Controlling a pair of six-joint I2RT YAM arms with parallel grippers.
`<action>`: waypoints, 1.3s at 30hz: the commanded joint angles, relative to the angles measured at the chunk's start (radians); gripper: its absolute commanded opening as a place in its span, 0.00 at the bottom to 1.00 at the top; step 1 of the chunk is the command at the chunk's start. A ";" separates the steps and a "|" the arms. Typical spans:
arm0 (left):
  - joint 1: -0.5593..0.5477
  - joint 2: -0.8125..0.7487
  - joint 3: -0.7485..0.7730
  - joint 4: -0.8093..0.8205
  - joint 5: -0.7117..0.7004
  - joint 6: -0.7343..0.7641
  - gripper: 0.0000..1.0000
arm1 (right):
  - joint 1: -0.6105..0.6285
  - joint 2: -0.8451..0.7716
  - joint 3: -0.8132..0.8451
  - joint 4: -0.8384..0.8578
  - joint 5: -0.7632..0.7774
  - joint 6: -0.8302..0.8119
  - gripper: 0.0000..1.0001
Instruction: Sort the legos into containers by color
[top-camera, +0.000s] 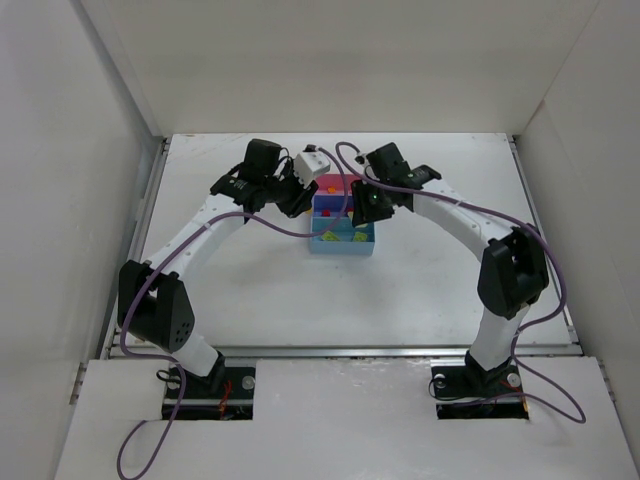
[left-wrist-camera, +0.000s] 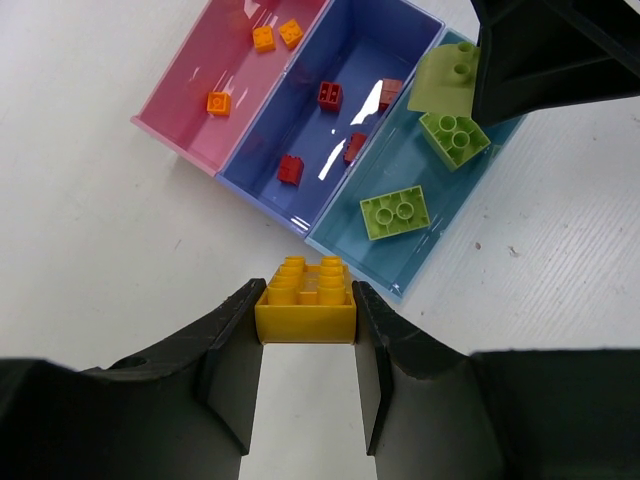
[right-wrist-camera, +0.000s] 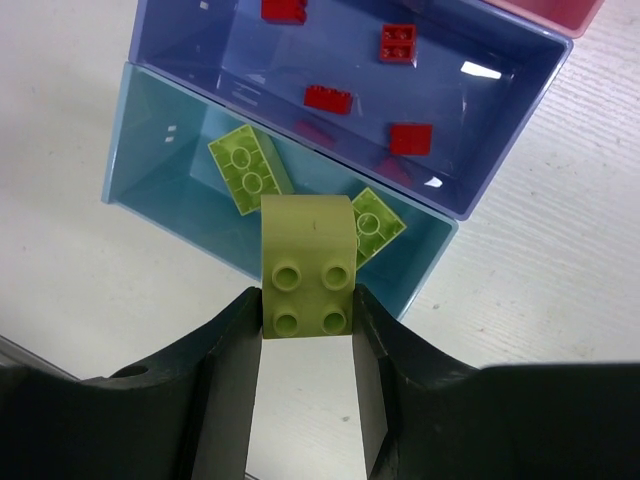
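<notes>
The yellow brick (left-wrist-camera: 305, 300) sits right between the left jaws. One jaw presses on each side, so the jaws are only a little way open and hold it tight. It hangs over the worktop (left-wrist-camera: 90, 230), just beside the near end of the tray (top-camera: 340, 250). It is close to where the dark blue bin (left-wrist-camera: 360, 60) and the light blue bin (left-wrist-camera: 400, 165) meet. The green brick (right-wrist-camera: 307, 268) sits between the right jaws the same way, squeezed on both sides. Four of its bumps face the wrist camera. These jaws are open only a little too. The green brick hangs over the near edge of the light blue bin. Two other green bricks (right-wrist-camera: 250, 170) lie in that bin. Four red bricks (right-wrist-camera: 328, 97) lie in the dark blue bin. Three orange bricks (left-wrist-camera: 263, 38) lie in the pink bin (left-wrist-camera: 240, 70). The three bins touch side by side, with the dark blue one in the middle.
</notes>
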 joint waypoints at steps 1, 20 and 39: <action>0.007 -0.015 0.012 0.024 0.009 -0.012 0.00 | 0.016 -0.017 0.061 -0.010 0.032 -0.034 0.00; 0.007 -0.015 0.003 0.033 0.000 -0.012 0.00 | 0.034 0.028 0.081 -0.028 0.051 -0.076 0.00; 0.007 -0.025 -0.006 0.042 -0.019 -0.012 0.00 | 0.089 0.135 0.159 -0.079 0.015 -0.160 0.19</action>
